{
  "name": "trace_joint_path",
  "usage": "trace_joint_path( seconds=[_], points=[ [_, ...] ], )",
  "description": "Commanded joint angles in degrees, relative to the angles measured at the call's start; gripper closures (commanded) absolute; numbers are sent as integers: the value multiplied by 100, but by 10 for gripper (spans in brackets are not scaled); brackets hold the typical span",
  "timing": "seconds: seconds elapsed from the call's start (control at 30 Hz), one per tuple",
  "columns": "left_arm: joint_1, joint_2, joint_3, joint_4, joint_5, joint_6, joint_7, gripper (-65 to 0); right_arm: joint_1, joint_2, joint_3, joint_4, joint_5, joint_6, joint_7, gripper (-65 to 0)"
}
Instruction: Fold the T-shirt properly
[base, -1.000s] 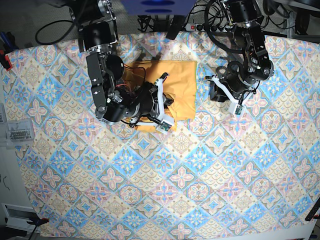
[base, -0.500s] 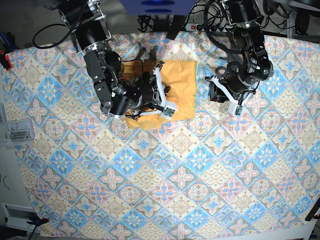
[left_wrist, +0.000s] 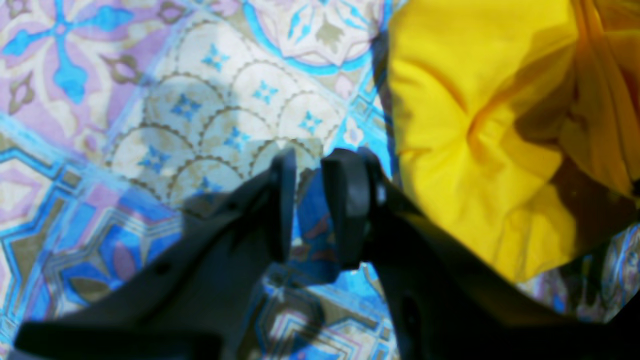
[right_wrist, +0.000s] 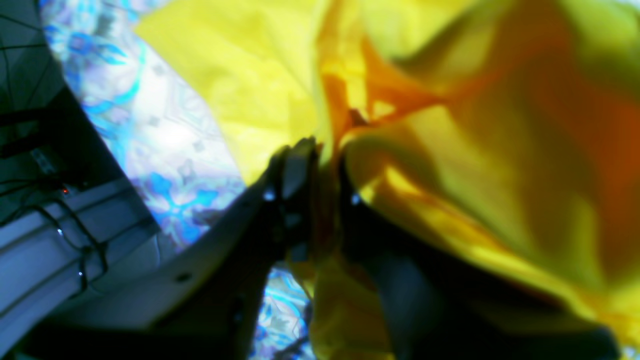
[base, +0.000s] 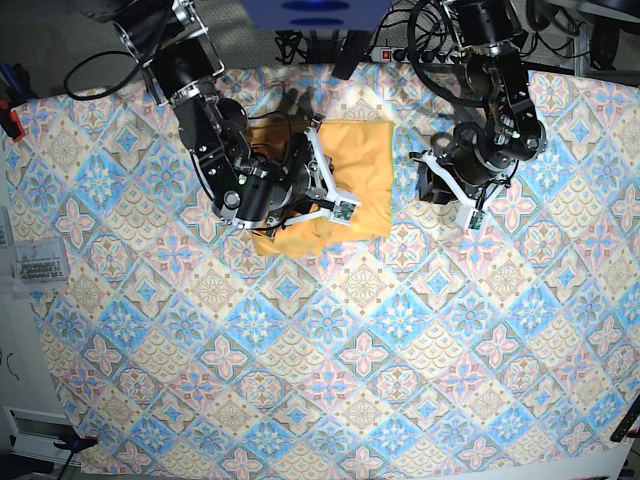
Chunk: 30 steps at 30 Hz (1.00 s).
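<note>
From where I'm sitting, the T-shirt lies loose and only partly folded, yellow-orange on the patterned tablecloth, toward the far middle of the bench. My right end effector is held above it, and in the right wrist view there's cloth bunched in the narrow gap between the jaws, so it looks pinched, though the picture is too blurry to say how firmly. My left end effector is parked just beside the shirt's edge over bare tablecloth, jaws only slightly apart with nothing between them. The shirt's near edge looks rumpled in the left wrist view.
</note>
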<state>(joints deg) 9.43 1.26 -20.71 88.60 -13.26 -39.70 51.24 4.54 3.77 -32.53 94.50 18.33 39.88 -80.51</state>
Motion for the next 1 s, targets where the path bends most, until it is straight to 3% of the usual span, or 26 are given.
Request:
trace_joint_path(
  seconds=[0.0,0.13,0.37,0.47,0.7,0.97],
  points=[
    [-42,-7,9,77,-77,-30,-91,-136,87,-47,14,119,53,12,51,-137],
    [-60,-7,9,-20,-85,-30,-91,-136,96,-47,172,119,44,12,51,-181],
    [-148,-33,9,-354,-112,-30,-100,-136,105,-39,998,102,9,12,51,-184],
    [-156,-33,9,-354,-103,-30,-100,-136,96,-47,1289,119,-290,12,51,-184],
    [-165,-16,36,-354,-68,-30,-258,-136,-115,-91,1262,128,-483,12,51,-180],
    [-200,-7,45,-398,-68,-30,-294,-136,-115,-91,23,480,-501,12,51,-180]
  ],
)
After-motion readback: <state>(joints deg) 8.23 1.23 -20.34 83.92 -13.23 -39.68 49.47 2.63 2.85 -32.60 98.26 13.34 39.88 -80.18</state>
